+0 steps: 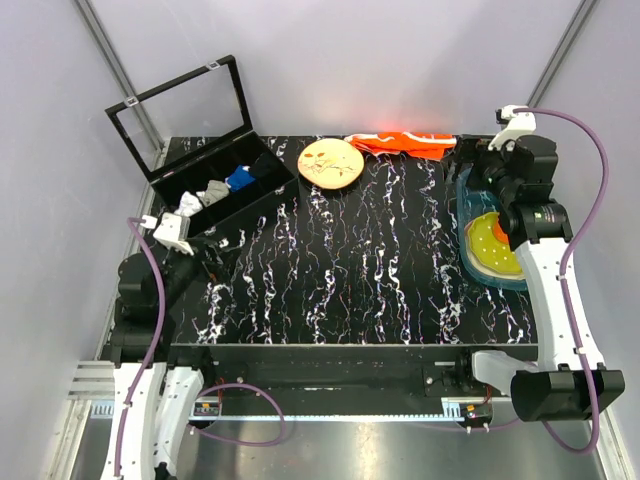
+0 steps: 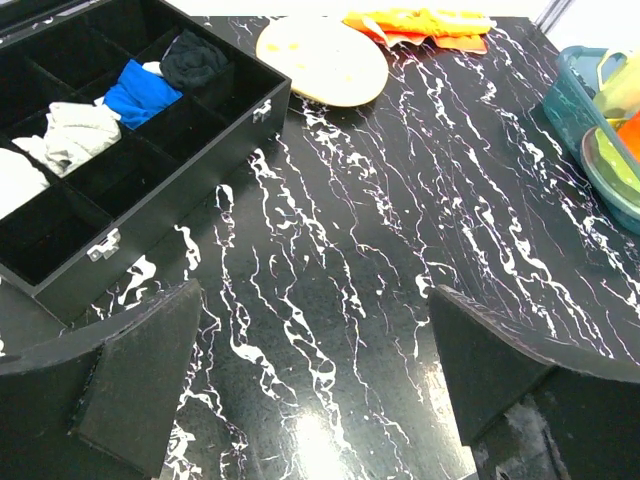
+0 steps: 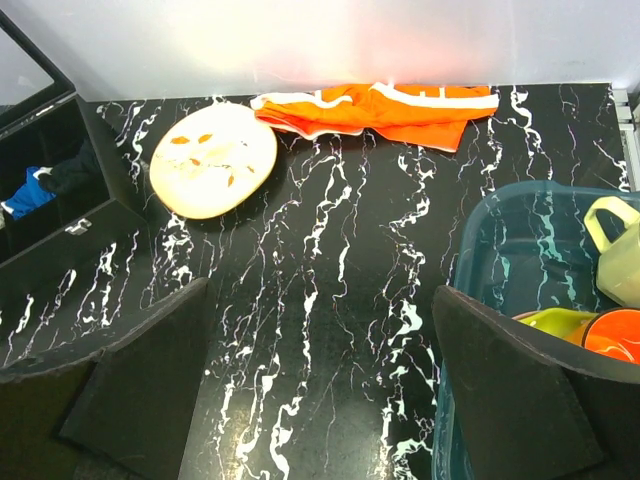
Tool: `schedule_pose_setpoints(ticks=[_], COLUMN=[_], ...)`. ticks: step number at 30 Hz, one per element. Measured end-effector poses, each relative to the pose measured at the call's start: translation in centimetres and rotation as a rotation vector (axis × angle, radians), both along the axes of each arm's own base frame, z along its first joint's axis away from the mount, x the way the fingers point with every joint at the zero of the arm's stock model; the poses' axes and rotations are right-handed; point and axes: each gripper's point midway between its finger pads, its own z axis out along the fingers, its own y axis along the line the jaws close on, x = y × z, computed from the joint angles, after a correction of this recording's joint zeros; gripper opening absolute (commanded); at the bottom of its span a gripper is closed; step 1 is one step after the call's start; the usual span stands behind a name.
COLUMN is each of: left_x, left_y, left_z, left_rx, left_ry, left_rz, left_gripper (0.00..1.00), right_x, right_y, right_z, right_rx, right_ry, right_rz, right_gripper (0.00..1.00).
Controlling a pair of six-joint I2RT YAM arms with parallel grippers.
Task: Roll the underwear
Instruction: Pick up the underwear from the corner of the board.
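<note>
The orange underwear (image 1: 405, 143) lies spread out, unrolled, at the table's back edge, right of centre. White edging and a white band show on it in the right wrist view (image 3: 385, 108), and it shows far off in the left wrist view (image 2: 420, 22). My right gripper (image 1: 478, 165) hovers just right of it, open, with only bare tabletop between its fingers (image 3: 322, 295). My left gripper (image 1: 200, 250) is at the near left, far from the underwear, also open and holding nothing (image 2: 318, 300).
A black compartment box (image 1: 215, 195) with its lid raised stands at the back left and holds small rolled garments (image 2: 135, 92). A round tan plate (image 1: 330, 163) lies beside the underwear. A teal bin (image 1: 463, 235) with dishes sits on the right, under my right arm.
</note>
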Motion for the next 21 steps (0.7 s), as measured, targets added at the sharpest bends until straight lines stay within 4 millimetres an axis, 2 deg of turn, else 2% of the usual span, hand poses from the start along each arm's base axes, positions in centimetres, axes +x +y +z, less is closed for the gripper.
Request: schedule_pose_setpoints(ticks=[8,11,15,18,21], left_x=[0.0,0.2,0.3,0.5,0.5], left_y=[-0.6,-0.7,-1.1,-1.2,-1.2], left_z=[-0.2,0.0,0.1,0.1,-0.1], left_rx=[-0.005,-0.017,-0.035,-0.044,-0.044], left_ry=[-0.028,-0.04,-0.055,-0.063,-0.059], left_rz=[-0.022,-0.025,-0.038,-0.041,-0.037], left_gripper=[0.99,0.99,0.99,0.99,0.99], right_x=[0.8,1.7,2.9,5.0,9.2], right_y=[0.1,0.1,0.6,0.4,0.1], right_z=[-0.8,-2.1,-5.2,-6.7,-8.0], right_rx=[-0.062,-0.132,-0.218,-0.266,-0.315], right_ry=[0.003,0.022,0.102,0.173,0.226], right_rz=[0.041,0.085,0.181,0.218,0.237], right_gripper=[1.0,1.0,1.0,0.97,0.9])
